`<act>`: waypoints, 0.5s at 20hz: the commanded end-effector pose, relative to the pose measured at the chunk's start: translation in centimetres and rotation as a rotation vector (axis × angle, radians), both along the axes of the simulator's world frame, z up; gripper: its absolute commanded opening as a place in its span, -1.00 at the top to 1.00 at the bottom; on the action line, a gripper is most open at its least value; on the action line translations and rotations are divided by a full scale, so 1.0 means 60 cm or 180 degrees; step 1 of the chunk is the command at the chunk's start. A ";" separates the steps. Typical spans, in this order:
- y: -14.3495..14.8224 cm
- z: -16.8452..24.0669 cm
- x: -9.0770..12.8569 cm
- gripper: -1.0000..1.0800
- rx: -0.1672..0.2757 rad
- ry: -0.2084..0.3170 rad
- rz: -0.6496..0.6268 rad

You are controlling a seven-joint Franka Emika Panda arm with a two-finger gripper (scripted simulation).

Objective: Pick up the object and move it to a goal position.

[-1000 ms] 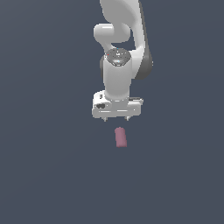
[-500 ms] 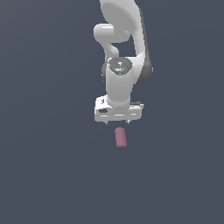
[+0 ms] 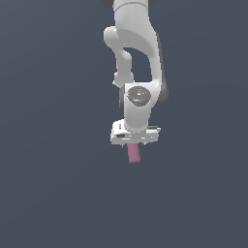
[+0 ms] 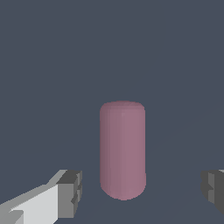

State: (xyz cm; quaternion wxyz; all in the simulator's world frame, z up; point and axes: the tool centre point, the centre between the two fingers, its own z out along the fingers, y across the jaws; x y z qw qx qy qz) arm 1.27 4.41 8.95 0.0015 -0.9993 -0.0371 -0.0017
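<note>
Here, a white arm (image 3: 138,63) points straight down over a plain dark grey floor (image 3: 48,193). Its gripper (image 4: 140,190) is spread wide around a dusty-pink peg (image 4: 122,148); the peg sits between the fingers (image 4: 70,192), touching neither.

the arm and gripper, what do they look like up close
The arm is glossy white with rounded links and dark joint seams, and a grey round cap at the wrist. The gripper is a white block; its fingers are white with dark grey ribbed pads.

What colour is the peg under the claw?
Dusty pink, plain and matte; the peg shows best in the wrist view, between the open claw fingers.
</note>
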 end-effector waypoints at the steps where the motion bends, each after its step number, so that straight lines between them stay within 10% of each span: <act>1: 0.006 -0.020 0.001 -0.92 -0.0005 0.0004 0.0008; 10: 0.010 -0.040 0.000 -0.92 -0.0009 0.0014 0.0016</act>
